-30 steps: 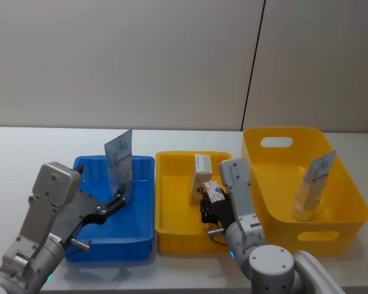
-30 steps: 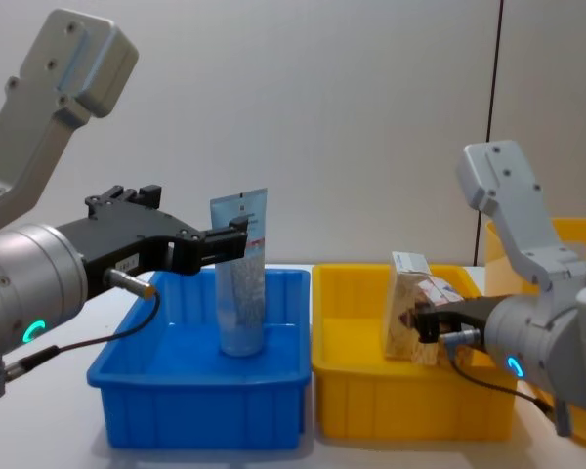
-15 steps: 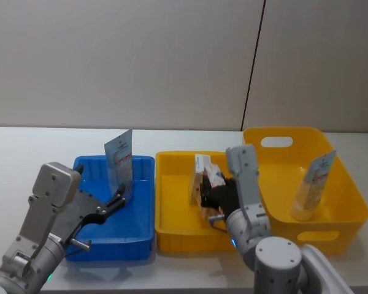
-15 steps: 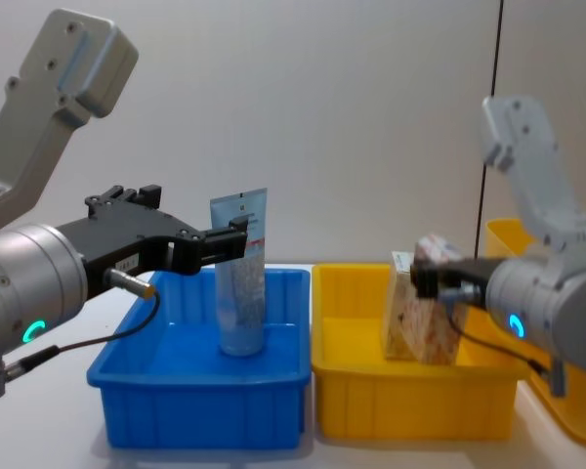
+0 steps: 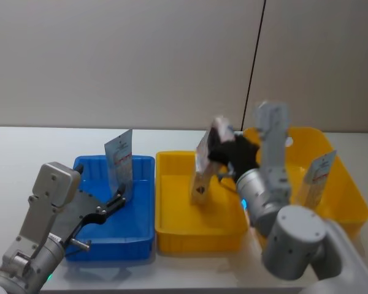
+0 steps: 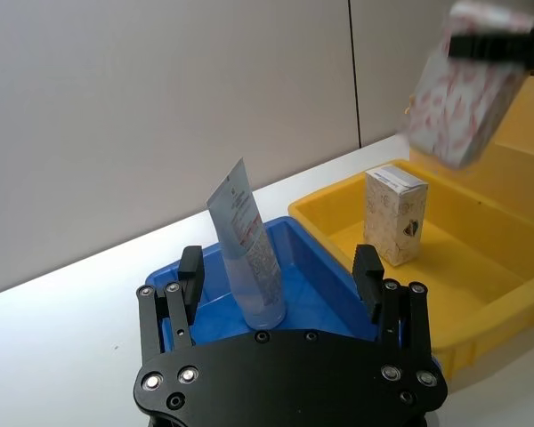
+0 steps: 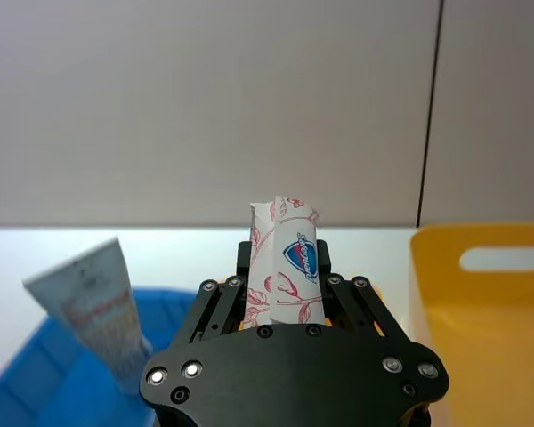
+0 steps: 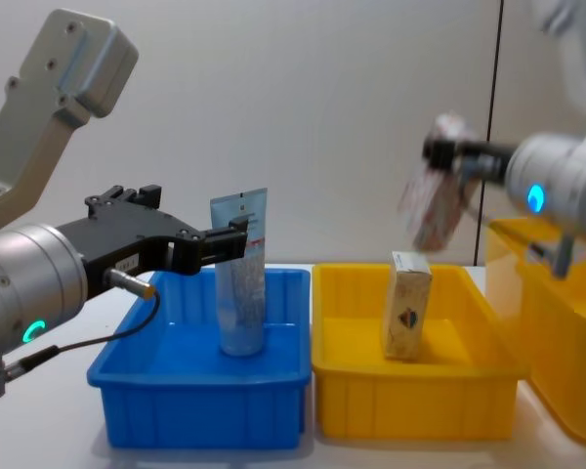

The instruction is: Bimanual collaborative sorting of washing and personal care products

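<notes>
1. Head view: The blue tray (image 5: 141,228) sits at the lower left. The pale-blue tube (image 5: 118,160) stands in it, cap down. The left gripper (image 5: 118,201) is low on the left with its fingers spread apart, right beside the tube. The small yellow tray (image 5: 172,233) is in the middle, and a white carton (image 5: 199,184) stands in it. The right gripper (image 5: 219,146) is up in the middle of the picture, pinching a second carton (image 5: 220,128) in the air above that tray. The big yellow basket (image 5: 343,202) is on the right, with a second tube (image 5: 316,177) leaning inside it.

2. Left wrist view: The left gripper (image 6: 279,277) is at the bottom, fingers wide apart. The tube (image 6: 246,242) stands in the blue tray (image 6: 325,276) just past them, not touching. The white carton (image 6: 395,213) stands in the small yellow tray (image 6: 489,294) on the right. The second carton (image 6: 467,93) hangs in the upper right corner.

3. Right wrist view: The right gripper (image 7: 285,267) is squeezed onto the second carton (image 7: 285,258) in the middle. The tube (image 7: 93,307) is at the lower left, and the big yellow basket (image 7: 498,356) is at the right.

4. Chest view: The left gripper (image 8: 242,237) reaches in from the left, fingers spread beside the tube (image 8: 242,274). The white carton (image 8: 406,305) stands in the small yellow tray (image 8: 410,401). The second carton (image 8: 435,195) is tilted high on the right, held by the right gripper (image 8: 447,154).
</notes>
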